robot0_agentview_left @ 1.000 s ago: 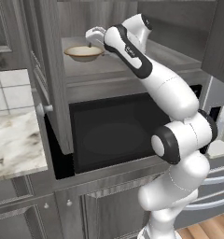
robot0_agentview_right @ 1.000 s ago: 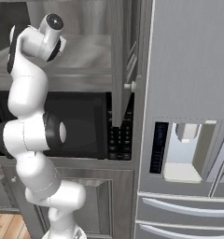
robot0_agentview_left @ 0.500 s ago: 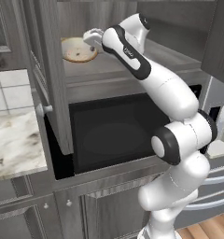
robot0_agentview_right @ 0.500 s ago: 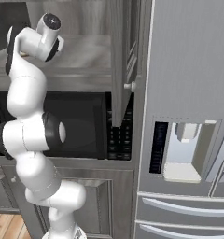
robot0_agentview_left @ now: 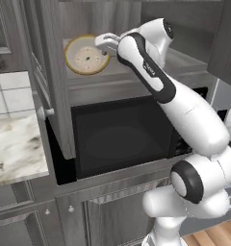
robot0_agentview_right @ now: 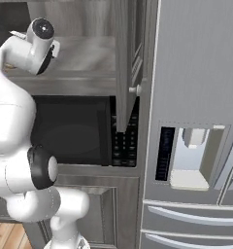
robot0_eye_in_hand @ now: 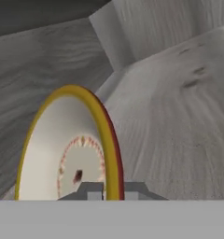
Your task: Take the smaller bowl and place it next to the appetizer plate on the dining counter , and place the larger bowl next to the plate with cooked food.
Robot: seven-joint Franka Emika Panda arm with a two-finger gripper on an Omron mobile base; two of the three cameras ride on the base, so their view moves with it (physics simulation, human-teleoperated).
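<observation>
Inside upper cabinet, claw (robot0_agentview_left: pixel 107 44) pinches rim of smaller bowl (robot0_agentview_left: pixel 86 55), tipped on edge; thin grip may slip, or bowl clip cabinet door (robot0_agentview_left: pixel 52 81) leaving.

The smaller bowl (robot0_eye_in_hand: pixel 67 149) is cut off low in the hand view; the gripper's own body hides the fingertips' contact.
</observation>
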